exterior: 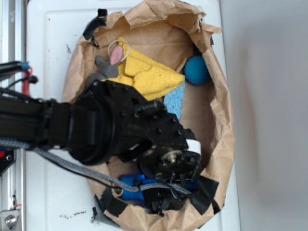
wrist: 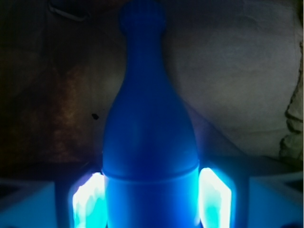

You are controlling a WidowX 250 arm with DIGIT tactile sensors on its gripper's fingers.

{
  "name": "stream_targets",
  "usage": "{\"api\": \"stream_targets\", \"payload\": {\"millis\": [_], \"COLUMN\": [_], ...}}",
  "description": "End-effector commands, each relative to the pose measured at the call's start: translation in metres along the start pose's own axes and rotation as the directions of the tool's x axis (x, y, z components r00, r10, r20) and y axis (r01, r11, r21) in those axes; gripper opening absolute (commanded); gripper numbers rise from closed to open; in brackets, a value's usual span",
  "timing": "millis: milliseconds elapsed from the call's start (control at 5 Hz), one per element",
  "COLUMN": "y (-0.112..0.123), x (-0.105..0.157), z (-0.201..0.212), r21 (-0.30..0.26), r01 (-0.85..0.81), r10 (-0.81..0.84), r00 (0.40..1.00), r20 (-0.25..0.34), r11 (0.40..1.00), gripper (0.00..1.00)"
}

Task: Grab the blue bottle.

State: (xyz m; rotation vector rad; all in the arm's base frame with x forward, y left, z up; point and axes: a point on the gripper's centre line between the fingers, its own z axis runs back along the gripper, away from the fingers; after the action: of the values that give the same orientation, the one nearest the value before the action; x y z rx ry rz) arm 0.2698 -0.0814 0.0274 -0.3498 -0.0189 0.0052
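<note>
Wrist view shows the bottle [wrist: 149, 137] standing between the two fingers [wrist: 89, 202], which flank its lower body on both sides; the pads look to be touching or nearly touching the plastic, but I cannot tell for certain whether the grip has closed on it. Reaching and straddling look done; what is left, by my reading, is confirming the squeeze and lifting. The bottle is smooth, glossy blue plastic, a cylinder that tapers through a rounded shoulder to a narrow neck with a small knob at the end, and a seam rings it above the base. In the exterior view it lies at the near end of a crumpled brown paper bag [exterior: 219, 101], mostly hidden under the gripper [exterior: 166, 202]. Elsewhere in the bag sit a fuzzy yellow cloth [exterior: 149, 74], a porous pale-blue sponge [exterior: 174, 101], a round teal ball [exterior: 196, 70] and a grey plush [exterior: 107, 66].
</note>
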Motion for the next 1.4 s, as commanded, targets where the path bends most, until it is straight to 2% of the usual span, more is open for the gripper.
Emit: {"api": "stream_targets", "payload": {"millis": [0,200,400,600,800,1200], "y": [0.014,0.032,0.045,0.053,0.057,0.048], "x": [0.003,0.010,0.011,0.004,-0.008,-0.011], "z": [0.018,0.050,0.088,0.115,0.136,0.165], "r21": [0.029,0.037,-0.008,0.060,0.167,0.214], "r01": [-0.026,-0.071,-0.125,-0.154,-0.198,-0.229], "r10": [0.024,0.068,0.125,0.152,0.184,0.204], "r00": [0.998,0.995,0.991,0.988,0.978,0.970], "r20": [0.056,0.068,0.045,0.038,0.096,0.135], "r11": [0.999,0.997,0.992,0.986,0.966,0.950], "gripper": [0.00,0.00,0.00,0.00,0.00,0.00]}}
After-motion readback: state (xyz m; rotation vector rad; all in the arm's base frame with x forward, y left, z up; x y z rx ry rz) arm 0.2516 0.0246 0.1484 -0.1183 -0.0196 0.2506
